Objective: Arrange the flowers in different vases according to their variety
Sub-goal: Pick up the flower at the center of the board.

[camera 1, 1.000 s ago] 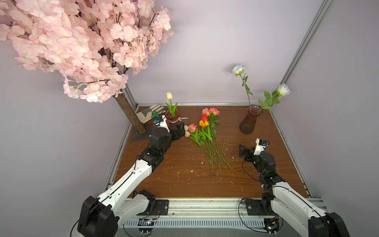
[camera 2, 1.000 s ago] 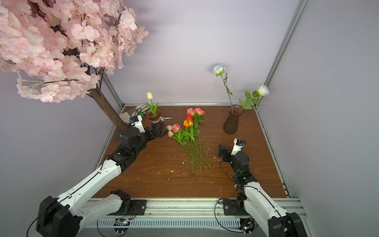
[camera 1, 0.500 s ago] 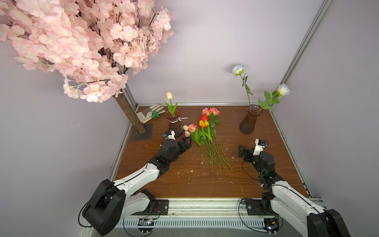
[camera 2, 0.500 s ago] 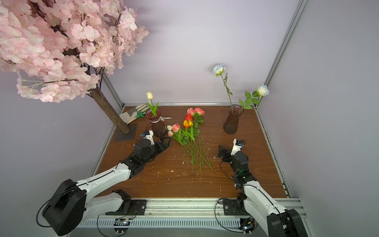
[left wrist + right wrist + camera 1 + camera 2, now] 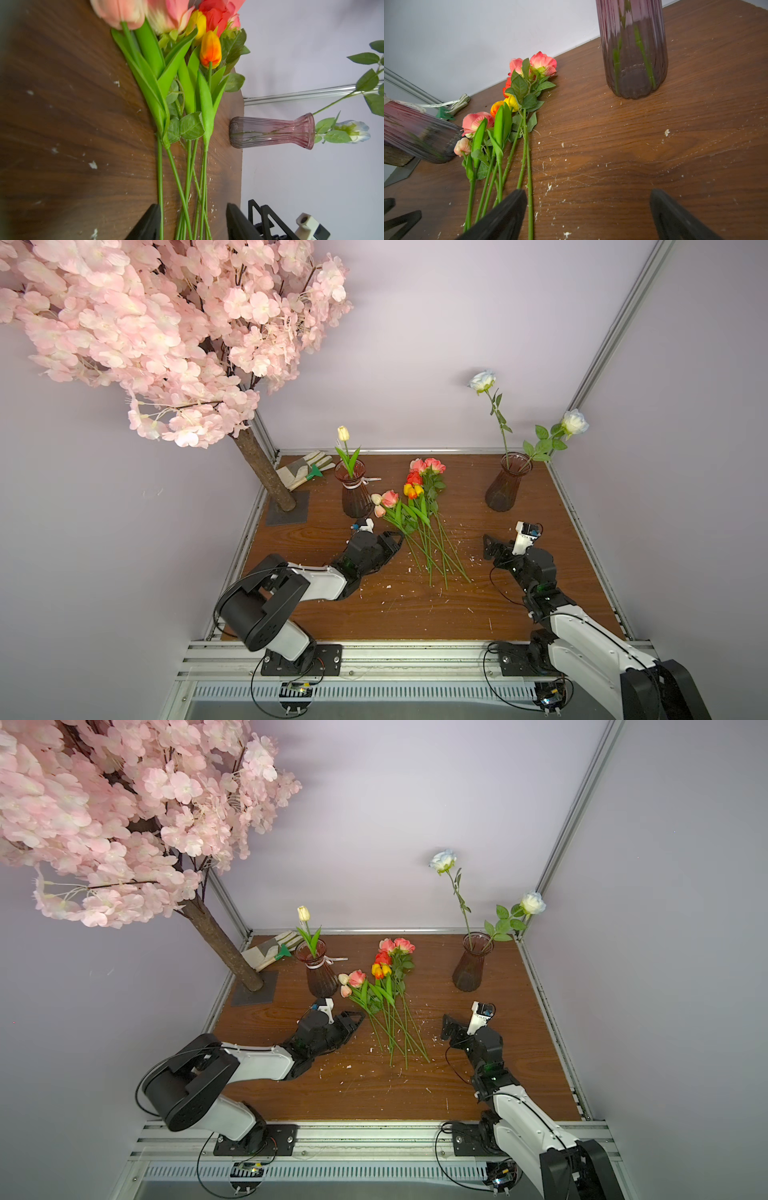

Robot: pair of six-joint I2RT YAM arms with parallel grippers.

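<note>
Where a blossom tree (image 5: pixel 166 344) leans over the table's (image 5: pixel 540 605) left rear corner, we see a glove (image 5: pixel 301 470) at its foot and, just beside it, the ribboned vase (image 5: pixel 355 497) standing upright with one cream tulip (image 5: pixel 343 433) in it, head up. In front of that vase the left gripper (image 5: pixel 194 224) lies low over the wood, jaws spread and pinching nothing; the wrist view shows several green stems (image 5: pixel 188 166) running between its fingers (image 5: pixel 149 222), one right against a finger. The loose flowers (image 5: pixel 419 522) lie flat mid-table in a narrow fan, long axis front to back, heads toward the rear wall, cut ends toward the robot: pink roses farthest back, then a red head, orange and yellow tulips, and pink and cream heads nearest the ribboned vase. Right of them we find the plain vase (image 5: pixel 503 485) upright near the rear right corner, holding two white roses (image 5: pixel 482 380), one rising almost straight, one leaning right. In front of it the right gripper (image 5: pixel 587 194) rests with jaws wide and empty, near the stems' cut ends.
</note>
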